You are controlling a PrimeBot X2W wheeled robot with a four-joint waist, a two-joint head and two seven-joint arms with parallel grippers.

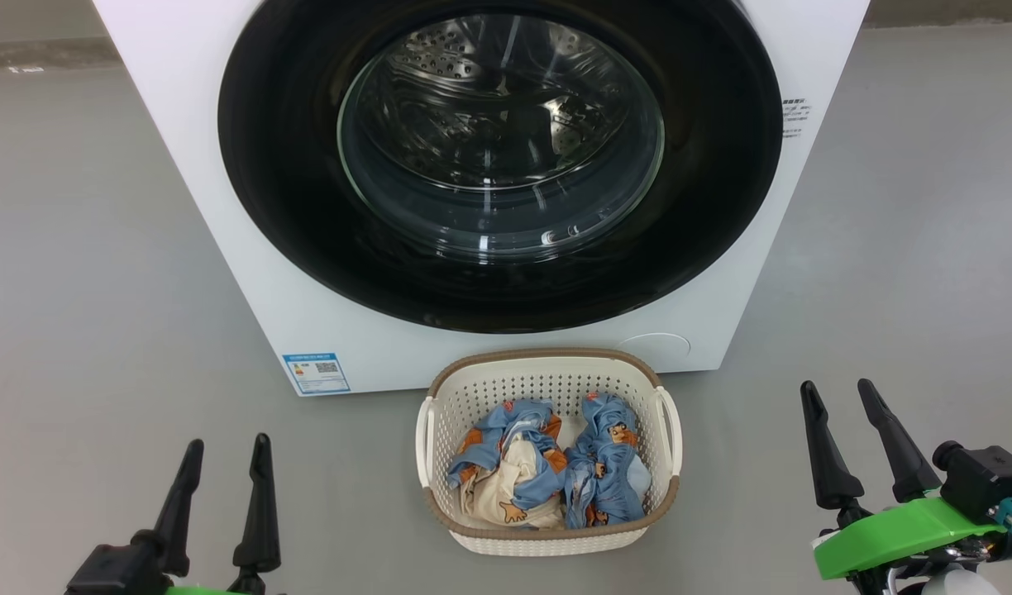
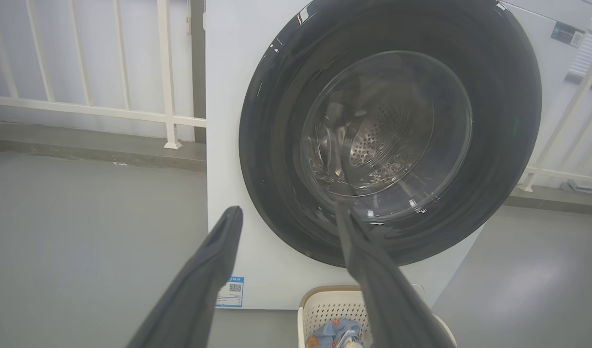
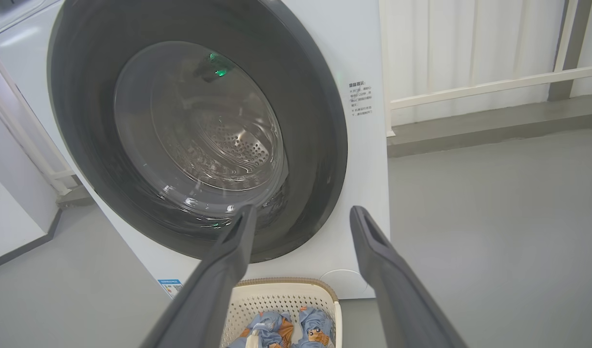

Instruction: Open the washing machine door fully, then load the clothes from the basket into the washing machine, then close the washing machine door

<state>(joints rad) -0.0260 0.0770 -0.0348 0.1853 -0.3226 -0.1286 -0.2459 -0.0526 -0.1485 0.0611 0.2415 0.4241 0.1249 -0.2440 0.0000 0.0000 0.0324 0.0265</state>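
Glossy black is seen on the wide rim of the washing machine door (image 1: 498,297), which is shut against the white washing machine (image 1: 225,273) across the upper middle of the head view. The steel drum is seen through its clear glass. Directly below the door, at the lower centre of the frame, the basket (image 1: 547,373) is set on the grey floor (image 1: 84,289), just beside the machine's front. The clothes (image 1: 547,471) are heaped inside the basket as two bundles side by side. The left gripper (image 1: 229,440) is shown at the lower left with its fingers spread wide and nothing held between them. The right gripper (image 1: 836,383) is shown at the lower right, likewise spread and empty. Both are placed well apart from the basket. A blue label (image 1: 316,373) is fixed near the machine's lower left corner.
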